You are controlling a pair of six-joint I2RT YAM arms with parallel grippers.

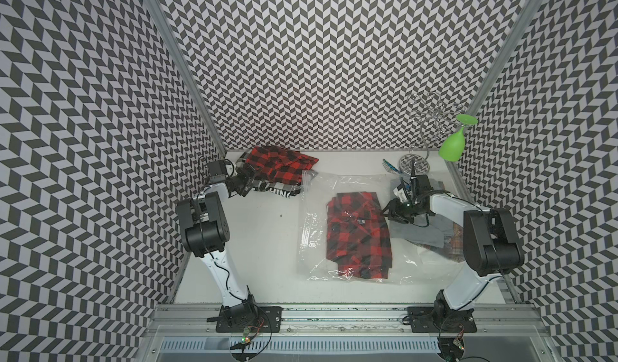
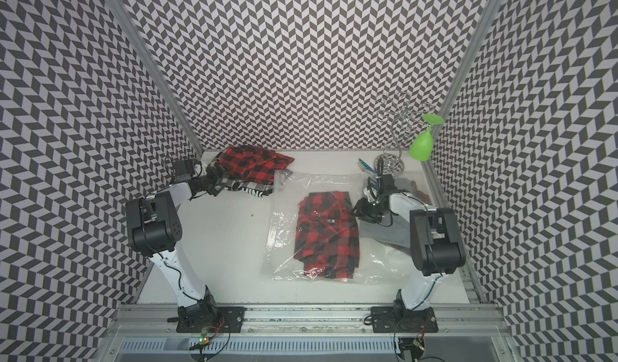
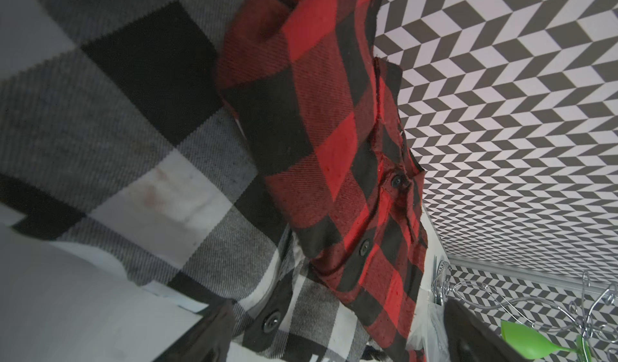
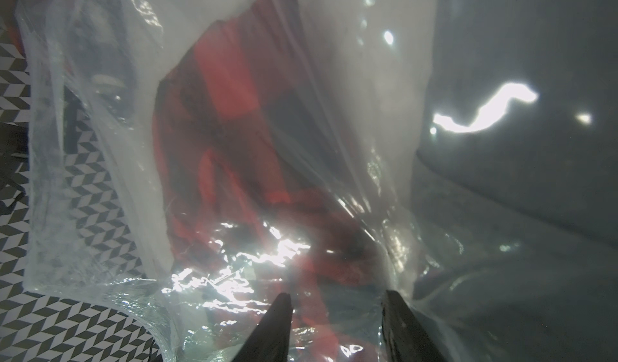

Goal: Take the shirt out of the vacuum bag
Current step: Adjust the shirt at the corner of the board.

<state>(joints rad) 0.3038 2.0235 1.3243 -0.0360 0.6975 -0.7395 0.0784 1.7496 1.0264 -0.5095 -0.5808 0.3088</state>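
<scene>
On the bench (image 1: 261, 243): limp shirt (image 1: 359, 240) in slippery vacuum bag (image 1: 311, 230); right end effector (image 1: 387, 211) half-parted at its edge. Best to pinch cloth.

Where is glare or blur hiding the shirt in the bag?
Right wrist view: bright glare streaks across the bag, and the shirt looks hazy and soft behind the plastic. Both top views: sharp, with only a few small highlights on the bag; the shirt's checks read clearly.

Glossy, crinkled clear-plastic vacuum bag (image 1: 312, 236)
</scene>
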